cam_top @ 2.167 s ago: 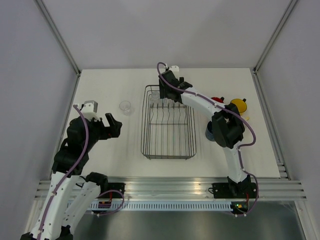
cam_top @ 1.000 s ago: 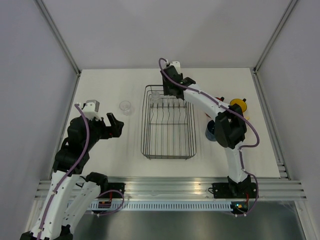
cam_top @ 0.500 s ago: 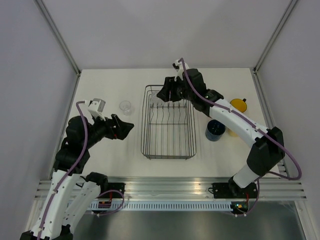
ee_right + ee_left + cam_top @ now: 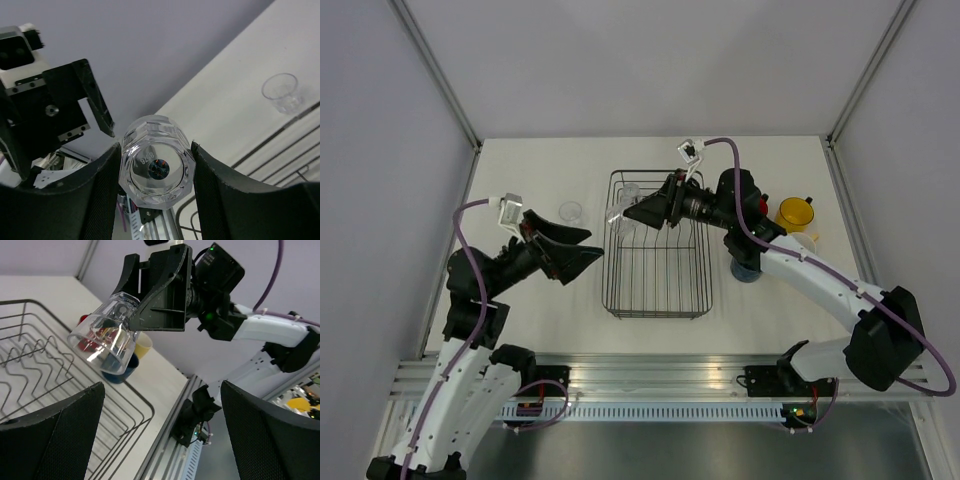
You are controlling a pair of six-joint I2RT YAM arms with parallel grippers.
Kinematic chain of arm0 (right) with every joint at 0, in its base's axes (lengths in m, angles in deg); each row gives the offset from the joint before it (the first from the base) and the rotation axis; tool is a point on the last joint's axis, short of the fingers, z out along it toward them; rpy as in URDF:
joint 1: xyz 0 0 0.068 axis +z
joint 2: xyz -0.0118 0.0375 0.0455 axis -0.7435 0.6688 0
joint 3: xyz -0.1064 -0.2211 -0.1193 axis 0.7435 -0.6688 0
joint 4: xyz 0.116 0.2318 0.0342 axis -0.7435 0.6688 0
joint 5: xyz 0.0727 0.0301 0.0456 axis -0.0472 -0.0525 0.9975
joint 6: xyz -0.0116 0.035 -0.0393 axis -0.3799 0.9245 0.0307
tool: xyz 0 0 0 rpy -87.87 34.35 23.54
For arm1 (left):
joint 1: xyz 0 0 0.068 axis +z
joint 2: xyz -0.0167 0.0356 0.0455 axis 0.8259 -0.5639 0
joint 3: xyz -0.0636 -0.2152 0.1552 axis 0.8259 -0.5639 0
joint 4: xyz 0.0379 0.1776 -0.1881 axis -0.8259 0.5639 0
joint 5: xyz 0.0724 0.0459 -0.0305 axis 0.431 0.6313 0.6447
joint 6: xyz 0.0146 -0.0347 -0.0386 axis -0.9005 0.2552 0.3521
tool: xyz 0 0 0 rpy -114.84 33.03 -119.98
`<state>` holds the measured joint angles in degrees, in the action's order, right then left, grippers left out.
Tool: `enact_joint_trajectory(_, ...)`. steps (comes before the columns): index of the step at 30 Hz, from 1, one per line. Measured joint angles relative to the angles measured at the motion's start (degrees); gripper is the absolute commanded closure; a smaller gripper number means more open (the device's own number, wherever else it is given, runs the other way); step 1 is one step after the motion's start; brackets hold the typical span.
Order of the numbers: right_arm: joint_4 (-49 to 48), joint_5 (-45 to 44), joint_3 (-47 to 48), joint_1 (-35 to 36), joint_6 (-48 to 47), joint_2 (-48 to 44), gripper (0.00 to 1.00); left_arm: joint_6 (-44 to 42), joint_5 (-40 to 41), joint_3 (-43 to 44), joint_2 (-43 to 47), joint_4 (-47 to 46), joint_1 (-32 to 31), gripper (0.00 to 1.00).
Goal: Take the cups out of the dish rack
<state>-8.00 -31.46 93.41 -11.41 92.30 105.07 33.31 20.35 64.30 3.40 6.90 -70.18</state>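
Top external: right jaws grip tumbler (image 4: pixel 618 211) above dish rack (image 4: pixel 606 270); another tumbler (image 4: pixel 631 189) inside.

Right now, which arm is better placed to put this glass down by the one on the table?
Left, probably: the left tool, open, faces the tumbler the right tool holds out, and the standing tumbler is on its side.

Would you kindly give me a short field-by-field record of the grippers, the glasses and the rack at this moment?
Right gripper: shut on a clear tumbler, tilted above the dish rack
Left gripper: open, empty, facing that tumbler
Second tumbler: upright on the table, left of the rack
Mugs: yellow mug and dark blue mug on the table, right of the rack
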Motion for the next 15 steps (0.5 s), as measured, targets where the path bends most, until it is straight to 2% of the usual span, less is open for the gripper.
enact_joint_trajectory(3, -4.5, 1.0, -1.2, 1.6, 1.5, -1.5, 0.71, 6.2, -1.9, -2.7, -0.3, -9.9, 0.0, 0.02)
enact_joint_trajectory(9, -11.3, 0.9, -2.6, 5.8, 2.3, -2.8, 0.71, 14.5, -3.5, -4.3, -2.9, -21.9, -0.1, 0.11)
enact_joint_trajectory(12, -14.1, 0.5, -3.4, 7.7, 2.9, -2.7, 0.71, 17.4, -4.0, -4.4, -3.6, -26.4, -0.2, 0.22)
enact_joint_trajectory(13, -15.3, 0.2, -3.6, 8.3, 3.0, -2.7, 0.71, 18.2, -4.4, -4.5, -3.8, -27.7, -0.2, 0.31)
enact_joint_trajectory(15, -17.7, -0.4, -4.1, 9.1, 3.4, -2.7, 0.71, 19.4, -4.8, -4.5, -3.9, -29.7, -0.4, 0.37)
